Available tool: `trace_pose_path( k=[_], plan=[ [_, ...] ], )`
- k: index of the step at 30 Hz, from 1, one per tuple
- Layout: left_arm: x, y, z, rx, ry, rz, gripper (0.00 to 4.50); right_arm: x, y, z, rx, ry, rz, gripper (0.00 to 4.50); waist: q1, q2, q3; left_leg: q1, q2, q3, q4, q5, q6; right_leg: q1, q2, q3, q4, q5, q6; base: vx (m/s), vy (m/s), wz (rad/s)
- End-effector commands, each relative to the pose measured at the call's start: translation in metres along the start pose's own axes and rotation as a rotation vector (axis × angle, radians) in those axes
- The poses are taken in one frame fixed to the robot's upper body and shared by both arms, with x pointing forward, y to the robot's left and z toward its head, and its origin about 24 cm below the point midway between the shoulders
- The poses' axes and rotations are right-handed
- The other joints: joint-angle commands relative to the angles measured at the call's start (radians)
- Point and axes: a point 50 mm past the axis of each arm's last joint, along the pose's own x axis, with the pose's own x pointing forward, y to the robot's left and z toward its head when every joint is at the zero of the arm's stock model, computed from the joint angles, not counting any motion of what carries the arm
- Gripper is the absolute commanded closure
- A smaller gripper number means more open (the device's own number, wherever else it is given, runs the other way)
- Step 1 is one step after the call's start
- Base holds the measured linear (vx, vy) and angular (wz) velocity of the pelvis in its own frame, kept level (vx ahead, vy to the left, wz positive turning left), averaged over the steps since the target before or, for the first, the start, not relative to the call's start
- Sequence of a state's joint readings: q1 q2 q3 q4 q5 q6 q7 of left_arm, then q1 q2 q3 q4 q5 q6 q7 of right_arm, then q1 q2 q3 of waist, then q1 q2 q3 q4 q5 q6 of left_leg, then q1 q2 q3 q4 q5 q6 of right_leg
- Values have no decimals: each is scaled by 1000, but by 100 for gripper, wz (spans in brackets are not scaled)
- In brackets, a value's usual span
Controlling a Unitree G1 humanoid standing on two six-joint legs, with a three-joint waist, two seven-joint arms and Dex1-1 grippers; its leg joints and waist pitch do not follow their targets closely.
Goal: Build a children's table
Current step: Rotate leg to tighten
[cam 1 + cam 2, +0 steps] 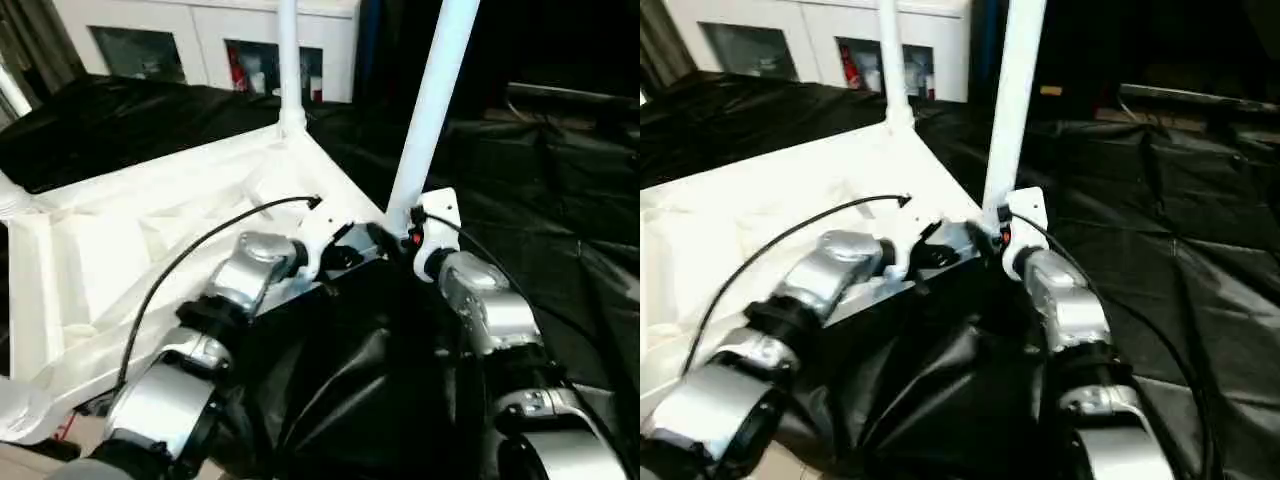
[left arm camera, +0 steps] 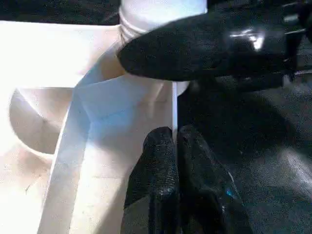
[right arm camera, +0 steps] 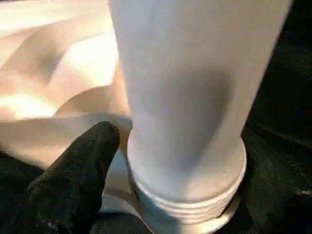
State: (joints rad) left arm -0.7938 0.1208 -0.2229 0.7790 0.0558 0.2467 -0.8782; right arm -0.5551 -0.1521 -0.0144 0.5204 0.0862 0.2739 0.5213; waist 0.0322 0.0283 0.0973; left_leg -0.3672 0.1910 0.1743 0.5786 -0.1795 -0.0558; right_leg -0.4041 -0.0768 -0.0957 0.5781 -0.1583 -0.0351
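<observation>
The near leg [image 1: 432, 110] stands upright in its corner socket of the upturned table top [image 1: 150, 250], right between the right end effector [image 1: 395, 240]'s wide-spread fingers, while the left end effector [image 2: 174, 146] pinches the top's rim beside it.

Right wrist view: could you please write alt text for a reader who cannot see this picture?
A thick white table leg stands upright in a round corner socket of the white tabletop, with screw threads showing at its base. One black finger of the right hand lies beside the base, apart from the leg. Black sheeting lies behind.
</observation>
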Motion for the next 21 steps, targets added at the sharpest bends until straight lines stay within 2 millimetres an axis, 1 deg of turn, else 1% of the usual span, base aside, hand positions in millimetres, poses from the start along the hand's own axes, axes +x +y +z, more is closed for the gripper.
trace_pose_path(
  k=[1, 4, 6, 10, 21],
  plan=[
    [10, -14, 20, 70, -78, -93, 450, 13, 40, -8, 11, 35, 228, 68, 5, -6, -74, 3, 36, -9, -61, -148, 107, 62, -76, 55, -65, -202, -229, 0, 0, 0],
    [10, -14, 20, 70, -78, -93, 450, 13, 40, -8, 11, 35, 228, 68, 5, -5, -73, 7, 37, -9, -62, -155, 93, 60, -75, 54, -66, -219, -234, 0, 0, 0],
    [10, -14, 20, 70, -78, -93, 450, 13, 40, -8, 11, 35, 228, 68, 5, -5, -73, 7, 37, -10, -62, -157, 89, 60, -75, 55, -66, -217, -235, 0, 0, 0],
    [10, -14, 20, 70, -78, -93, 450, 13, 40, -8, 11, 35, 228, 68, 4, -5, -73, 7, 38, -9, -62, -155, 89, 60, -75, 55, -64, -199, -241, 0, 0, 0],
    [10, -14, 20, 70, -78, -93, 450, 13, 40, -8, 11, 35, 228, 68, 5, -5, -73, 7, 37, -9, -62, -159, 87, 60, -76, 55, -67, -219, -234, 0, 0, 0]
  ],
)
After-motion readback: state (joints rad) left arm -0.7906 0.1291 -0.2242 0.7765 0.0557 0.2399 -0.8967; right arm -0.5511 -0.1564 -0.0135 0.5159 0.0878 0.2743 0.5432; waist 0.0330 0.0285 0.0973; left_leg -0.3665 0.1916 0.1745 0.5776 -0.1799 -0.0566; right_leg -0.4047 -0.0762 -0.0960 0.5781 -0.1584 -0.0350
